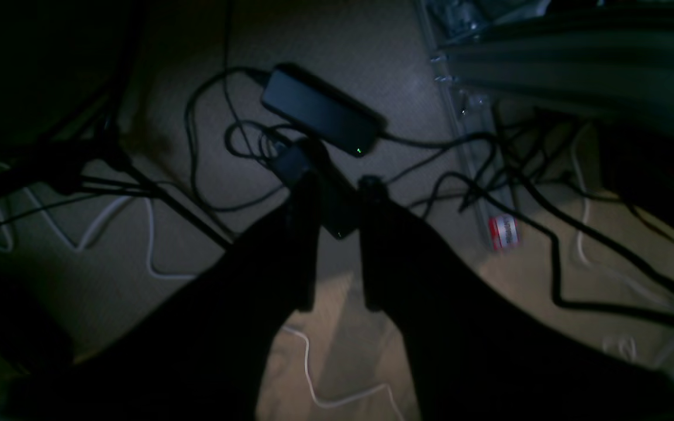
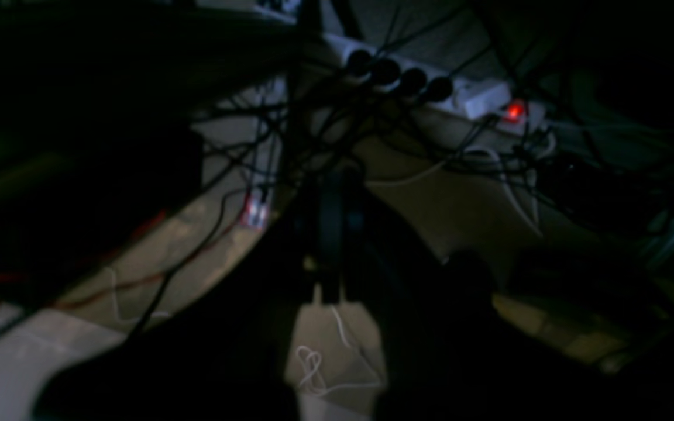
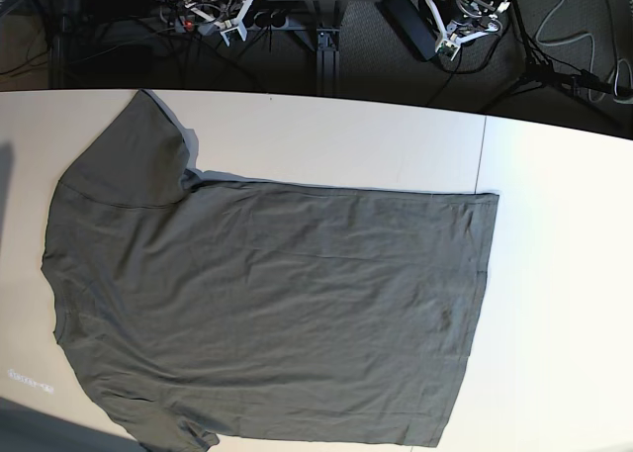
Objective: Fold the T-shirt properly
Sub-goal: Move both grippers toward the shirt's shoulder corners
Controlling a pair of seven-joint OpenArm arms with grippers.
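Observation:
The dark grey-olive T-shirt lies spread flat on the white table, with its hem toward the right and one sleeve at the upper left. Neither gripper touches it. Both arms sit beyond the table's far edge, over the floor. In the left wrist view my left gripper is open, with a clear gap and nothing between its dark fingers. Seen in the right wrist view, my right gripper is shut, its fingers pressed together and holding nothing.
Below the left gripper a black power brick and tangled cables lie on the floor. A white power strip with a red light lies beyond the right gripper. Bare table shows right of the shirt's hem.

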